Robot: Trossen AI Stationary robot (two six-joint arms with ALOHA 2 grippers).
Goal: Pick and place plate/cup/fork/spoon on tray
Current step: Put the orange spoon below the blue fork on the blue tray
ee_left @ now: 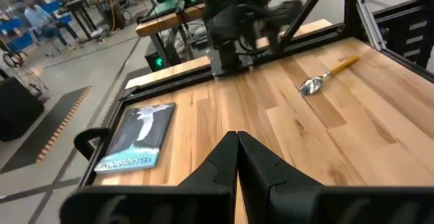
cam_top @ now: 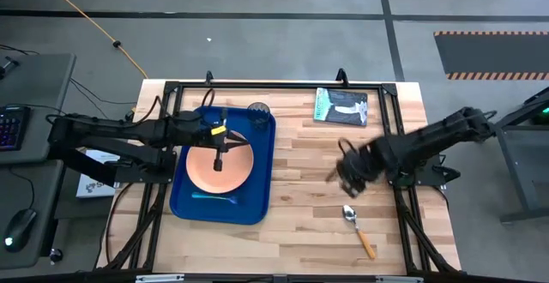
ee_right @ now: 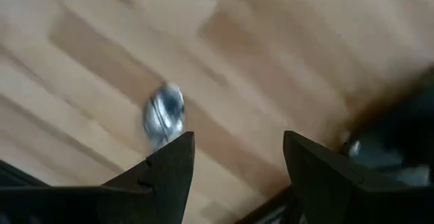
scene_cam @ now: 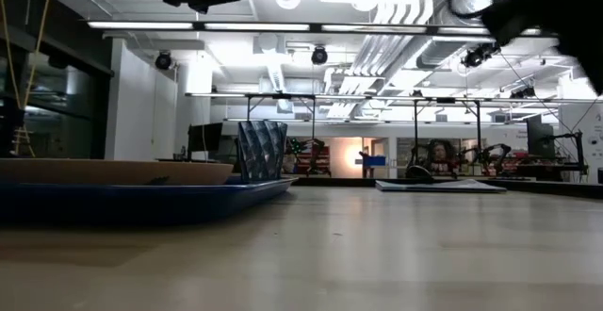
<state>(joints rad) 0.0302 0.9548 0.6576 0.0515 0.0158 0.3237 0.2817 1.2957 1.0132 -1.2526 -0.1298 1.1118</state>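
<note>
Spoon (cam_top: pixel 358 229) lay nearest you on the bare counter (cam_top: pixel 317 171), well apart from the tray (cam_top: pixel 262 159) toward the right arm's side, silver bowl pointing back toward the tray's far end and orange handle toward the counter's front edge. Just beyond the spoon, your right end effector (cam_top: pixel 346 173) hung above the wood between the spoon and the tray, fingers (ee_right: pixel 169 176) partly open and holding nothing; its wrist view caught the spoon's bowl ahead of them. On the tray you had the fork (cam_top: pixel 214 198) at the near end, the plate (cam_top: pixel 220 166) filling the middle, and the cup (cam_top: pixel 259 110) at the far corner. Your left end effector (cam_top: pixel 218 157) sat over the plate, fingers (ee_left: pixel 217 166) pressed together, empty. Beyond the tray, a teal-and-black packet (cam_top: pixel 340 107) lay flat.
</note>
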